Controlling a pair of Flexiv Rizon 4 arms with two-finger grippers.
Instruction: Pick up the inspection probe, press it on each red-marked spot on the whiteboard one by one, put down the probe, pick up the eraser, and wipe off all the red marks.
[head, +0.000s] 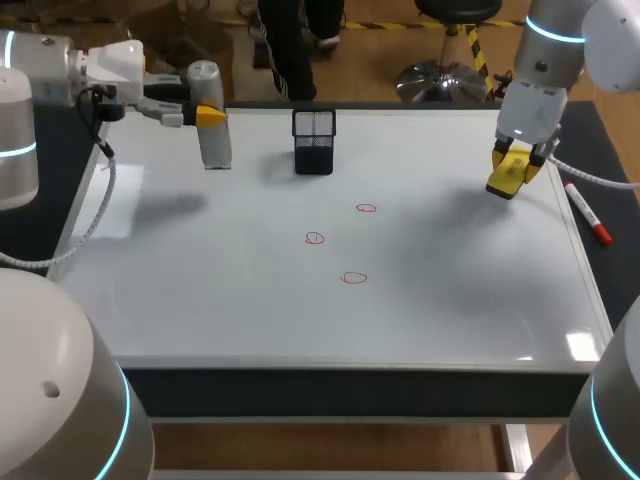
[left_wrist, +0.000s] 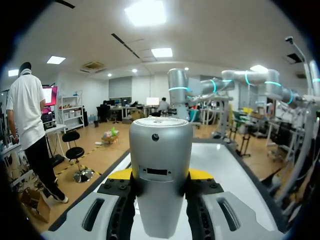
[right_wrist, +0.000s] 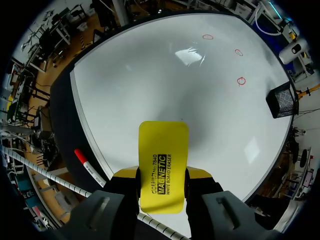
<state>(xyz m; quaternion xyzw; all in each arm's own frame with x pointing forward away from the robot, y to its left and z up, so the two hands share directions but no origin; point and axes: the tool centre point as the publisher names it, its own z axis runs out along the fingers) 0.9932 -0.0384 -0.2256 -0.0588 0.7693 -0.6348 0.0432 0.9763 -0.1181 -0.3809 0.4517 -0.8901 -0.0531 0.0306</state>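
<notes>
The large white board (head: 450, 300) is seen to be smooth and glossy, with lamps mirrored at its near right. The silver-grey cylindrical probe (left_wrist: 161, 165), far left, is finished like matt satin metal. The flat yellow eraser (right_wrist: 163, 165) is faced with smooth, slightly shiny plastic. The black square holder (head: 314, 140) is made of wire mesh.

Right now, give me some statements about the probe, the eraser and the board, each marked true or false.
The left gripper is shut on the probe. True.
The right gripper is empty. False: it is shut on the yellow eraser.
Three red marks are on the whiteboard. True.
The black mesh holder lies on its side. False: it stands upright.
</notes>
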